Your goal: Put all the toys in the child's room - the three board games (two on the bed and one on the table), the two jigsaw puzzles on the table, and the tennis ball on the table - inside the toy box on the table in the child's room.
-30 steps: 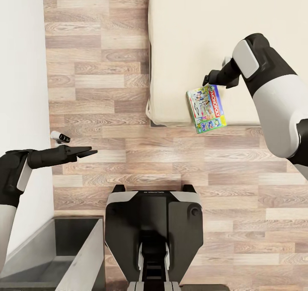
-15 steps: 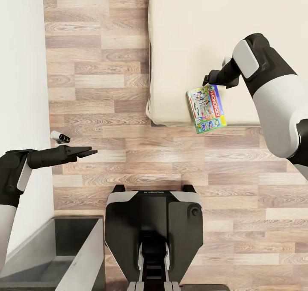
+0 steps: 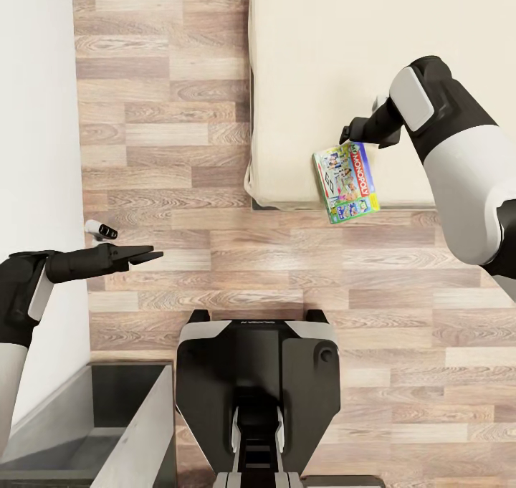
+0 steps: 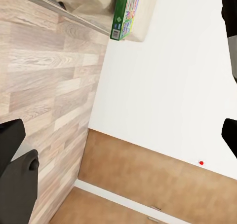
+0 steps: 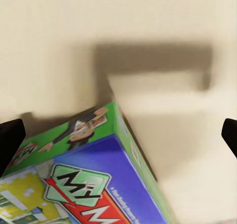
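The beige bed carries a Monopoly board game at its near edge, overhanging the wooden floor.

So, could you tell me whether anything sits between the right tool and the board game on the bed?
Nothing visible does. The right tool hovers open just past the board game's far end, over bare bed.

Robot body: arms white-shelled with black joints and grey panels; left gripper black, tapered; right gripper black; base black, grey-trimmed.
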`<state>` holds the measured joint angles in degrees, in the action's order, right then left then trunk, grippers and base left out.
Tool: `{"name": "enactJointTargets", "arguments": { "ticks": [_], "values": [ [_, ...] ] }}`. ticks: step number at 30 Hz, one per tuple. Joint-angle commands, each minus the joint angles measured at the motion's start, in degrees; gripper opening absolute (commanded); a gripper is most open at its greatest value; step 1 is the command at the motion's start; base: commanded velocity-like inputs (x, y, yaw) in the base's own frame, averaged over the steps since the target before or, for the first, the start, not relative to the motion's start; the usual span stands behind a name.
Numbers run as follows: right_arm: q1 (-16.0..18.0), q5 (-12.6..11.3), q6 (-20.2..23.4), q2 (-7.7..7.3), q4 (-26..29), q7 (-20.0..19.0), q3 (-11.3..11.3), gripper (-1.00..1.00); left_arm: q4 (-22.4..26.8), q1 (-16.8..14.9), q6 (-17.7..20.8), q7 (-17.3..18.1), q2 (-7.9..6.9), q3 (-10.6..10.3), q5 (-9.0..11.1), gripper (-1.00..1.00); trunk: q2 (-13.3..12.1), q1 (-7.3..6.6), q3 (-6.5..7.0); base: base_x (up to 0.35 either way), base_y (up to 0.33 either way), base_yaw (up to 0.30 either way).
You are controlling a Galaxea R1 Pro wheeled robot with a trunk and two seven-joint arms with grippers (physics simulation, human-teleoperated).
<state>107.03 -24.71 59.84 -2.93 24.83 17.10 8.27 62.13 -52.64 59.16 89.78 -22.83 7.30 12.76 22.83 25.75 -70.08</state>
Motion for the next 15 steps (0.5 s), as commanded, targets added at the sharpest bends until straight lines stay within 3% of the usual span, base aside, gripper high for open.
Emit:
{"name": "enactJointTargets", "arguments": {
  "ticks": [1, 9, 15],
  "values": [
    [0.0, -0.6, 0.2, -0.06, 0.0, 0.4, 0.4, 1.0, 0.0, 0.0, 0.6, 0.2, -0.02, 0.0, 0.0, 1.0, 0.1, 0.04, -0.06, -0.002, 0.0, 0.0],
    [0.0, -0.6, 0.2, -0.06, 0.0, 0.4, 0.4, 1.0, 0.0, 0.0, 0.6, 0.2, -0.02, 0.0, 0.0, 1.0, 0.1, 0.04, -0.06, -0.007, 0.0, 0.0],
    [0.0, -0.6, 0.2, -0.06, 0.0, 0.4, 0.4, 1.0, 0.0, 0.0, 0.6, 0.2, -0.02, -0.1, 0.0, 1.0, 0.1, 0.04, -0.06, -0.115, 0.0, 0.0]
  ]
}}
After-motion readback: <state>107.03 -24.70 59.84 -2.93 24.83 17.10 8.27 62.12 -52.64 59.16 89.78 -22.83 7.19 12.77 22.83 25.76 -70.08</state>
